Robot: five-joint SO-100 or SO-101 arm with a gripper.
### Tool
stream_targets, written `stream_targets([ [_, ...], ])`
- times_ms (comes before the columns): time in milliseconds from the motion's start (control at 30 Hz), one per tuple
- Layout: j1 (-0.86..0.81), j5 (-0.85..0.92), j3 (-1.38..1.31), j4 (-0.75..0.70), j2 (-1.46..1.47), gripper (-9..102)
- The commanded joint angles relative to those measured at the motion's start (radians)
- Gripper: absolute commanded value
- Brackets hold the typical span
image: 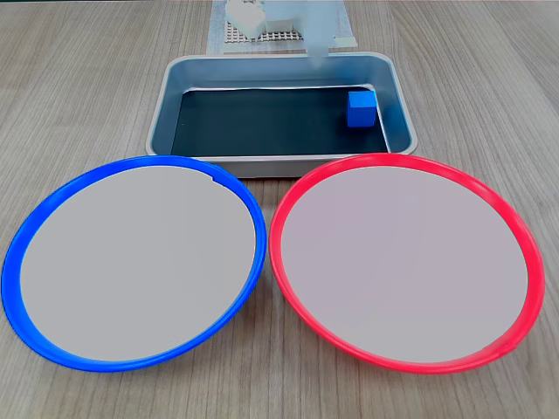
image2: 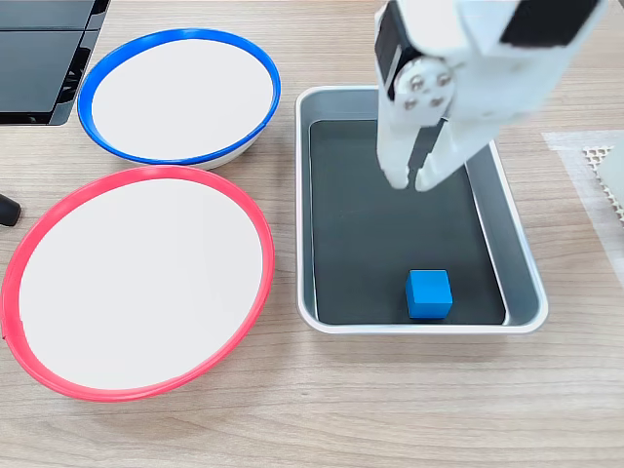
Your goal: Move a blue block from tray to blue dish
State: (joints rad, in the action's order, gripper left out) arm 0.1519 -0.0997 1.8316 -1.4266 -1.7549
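Jaws nearly together, only a thin gap at the tips, pinching nothing. In a fixed view the white gripper (image2: 409, 181) hangs over the tray (image2: 518, 255), fingertips pointing down above the upper-middle part of the black floor, well apart from the blue block (image2: 429, 292). Block sits flat on the tray floor near the bottom wall in this view, right of centre, close to that wall but a sliver of black floor shows between. Blue dish (image2: 179, 96) is upper left, just beside the tray's left wall; red dish (image2: 136, 283) below it, the two rims nearly touching. Dark flat object at the top left corner, partly cut off. All on a wooden table (image2: 390, 409).

Other fixed view: tray (image: 279, 161) at top centre, blue block (image: 361, 109) in its right end, by the right wall. Blue dish (image: 133, 262) lower left, red dish (image: 406, 262) lower right, both empty, rims nearly meeting. Blurred white arm parts (image: 288, 22) at the top edge behind the tray; jaws not readable here.
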Motion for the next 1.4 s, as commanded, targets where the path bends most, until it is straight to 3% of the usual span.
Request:
stream_targets([
  [0,0.032,-0.083,-0.046,-0.015,0.069,13],
  [100,0.060,-0.163,-0.023,-0.037,0.110,25],
  [533,0.167,-0.210,0.003,0.005,0.187,21],
  [833,0.235,-0.244,0.066,0.107,0.222,19],
  [1100,0.224,-0.235,0.084,0.173,0.253,12],
  [1367,0.206,-0.221,0.061,0.141,0.239,0],
])
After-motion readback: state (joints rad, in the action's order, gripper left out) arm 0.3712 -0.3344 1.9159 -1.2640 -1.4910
